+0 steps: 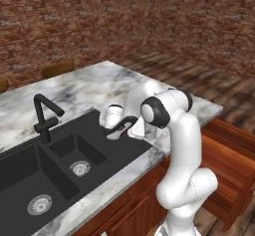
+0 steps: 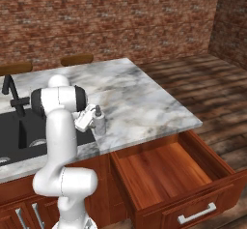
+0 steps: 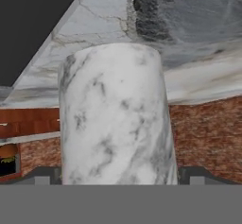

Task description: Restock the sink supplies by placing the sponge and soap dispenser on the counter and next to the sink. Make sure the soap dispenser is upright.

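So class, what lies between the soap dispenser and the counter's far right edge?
Bare marble: in the right base view, nothing sits on the counter between the upright soap dispenser and that edge.

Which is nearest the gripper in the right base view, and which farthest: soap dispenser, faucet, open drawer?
1. Soap dispenser: upright on the counter right at the gripper, beside the sink.
2. Faucet: off to the left, behind the sink.
3. Open drawer: below the counter edge, lower right, about as far as the faucet; too close to call.
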Available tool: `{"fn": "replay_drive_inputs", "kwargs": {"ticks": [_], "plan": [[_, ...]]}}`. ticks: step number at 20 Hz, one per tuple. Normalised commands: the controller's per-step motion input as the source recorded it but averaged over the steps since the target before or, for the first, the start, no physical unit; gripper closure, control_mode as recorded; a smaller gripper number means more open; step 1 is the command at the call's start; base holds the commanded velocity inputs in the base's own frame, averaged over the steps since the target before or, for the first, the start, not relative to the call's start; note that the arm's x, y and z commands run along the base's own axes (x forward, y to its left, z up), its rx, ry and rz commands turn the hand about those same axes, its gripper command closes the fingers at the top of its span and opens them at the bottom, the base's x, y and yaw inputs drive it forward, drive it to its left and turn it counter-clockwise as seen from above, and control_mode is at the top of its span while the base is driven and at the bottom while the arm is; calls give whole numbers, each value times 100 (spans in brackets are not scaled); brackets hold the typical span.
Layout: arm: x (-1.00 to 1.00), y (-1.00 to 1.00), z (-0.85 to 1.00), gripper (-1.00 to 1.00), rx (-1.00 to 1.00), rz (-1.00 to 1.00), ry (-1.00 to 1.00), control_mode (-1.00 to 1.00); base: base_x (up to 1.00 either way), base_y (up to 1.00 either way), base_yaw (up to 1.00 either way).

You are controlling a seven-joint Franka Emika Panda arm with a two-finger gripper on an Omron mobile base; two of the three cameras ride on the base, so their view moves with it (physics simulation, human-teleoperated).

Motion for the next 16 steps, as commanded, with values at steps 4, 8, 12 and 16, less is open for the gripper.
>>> {"fn": "replay_drive_inputs", "kwargs": {"ticks": [4,8,12,16], "plan": [[3,9,0,-100,0,0,-5,-100,0,0,0],[11,9,0,-100,0,0,-4,-100,0,0,0],[13,7,1,-100,0,0,-6,-100,0,0,0],[8,7,12,-100,0,0,-6,-100,0,0,0]]}}
